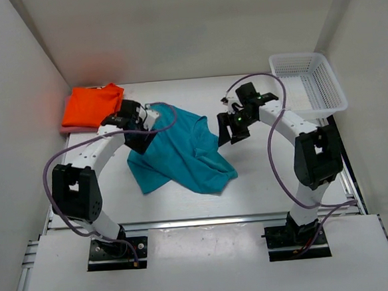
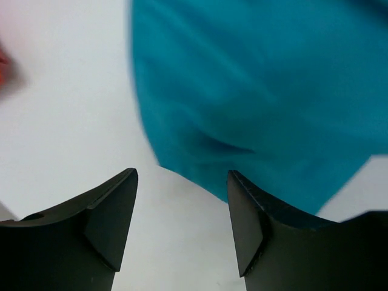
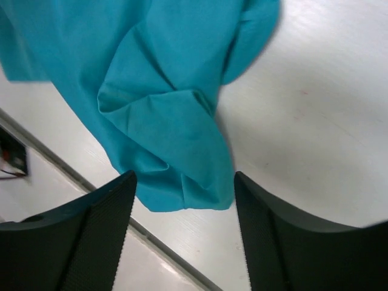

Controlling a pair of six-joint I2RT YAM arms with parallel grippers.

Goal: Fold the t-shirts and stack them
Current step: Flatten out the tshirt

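While both pairs of jaws stand apart and grasp nothing, the left gripper [image 2: 182, 182] hangs over the left edge of the crumpled teal-blue cloth t-shirt [image 1: 181, 153] and the right gripper [image 3: 185, 182] over its right edge. This shirt lies unfolded, so I judge the spreading step is in hand; next, each gripper needs a corner to pinch. To its far left, a folded bright orange shirt [image 1: 92, 104] rests on a pink one [image 1: 66, 130]. The smooth white table [image 1: 263, 180] has plain white walls [image 1: 173, 34] around.

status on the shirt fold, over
Left gripper open, empty. Right gripper open, empty. Teal shirt crumpled, unfolded, centre table. Basket back right, clear of the work.
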